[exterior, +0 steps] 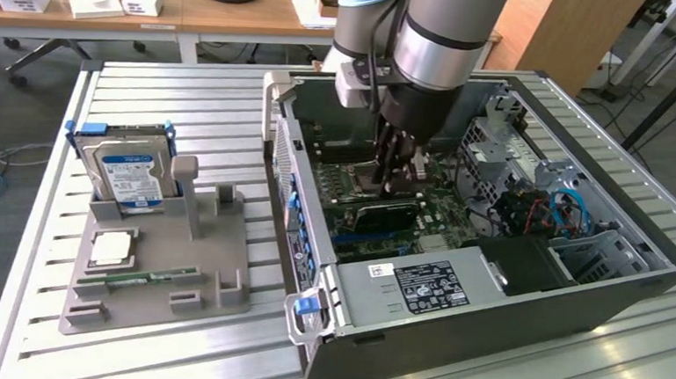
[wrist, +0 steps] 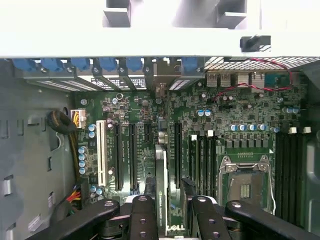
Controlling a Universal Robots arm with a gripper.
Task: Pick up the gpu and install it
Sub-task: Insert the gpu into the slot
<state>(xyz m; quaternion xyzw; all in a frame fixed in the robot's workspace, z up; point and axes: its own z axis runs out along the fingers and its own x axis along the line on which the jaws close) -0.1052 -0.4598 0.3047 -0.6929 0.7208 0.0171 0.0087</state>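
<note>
The gpu (exterior: 386, 217) is a flat dark card standing on edge low inside the open computer case (exterior: 518, 324), on the motherboard (exterior: 436, 220). My gripper (exterior: 397, 186) reaches straight down into the case and is part open near the card's upper edge. In the wrist view the gpu (wrist: 161, 170) shows edge-on between my two black fingers (wrist: 149, 192), and it stands among the long black expansion slots (wrist: 177, 150) of the motherboard (wrist: 145, 112). I cannot tell whether the card's lower edge is in a slot.
A grey fixture tray (exterior: 155, 306) on the exterior view's left holds a hard drive (exterior: 128, 170), a processor chip (exterior: 112, 248) and a green memory stick (exterior: 145, 275). Inside the case are the power supply (exterior: 426, 285), a drive cage (exterior: 516, 156) and blue cables (exterior: 566, 212). The processor socket (wrist: 245, 187) lies beside the slots.
</note>
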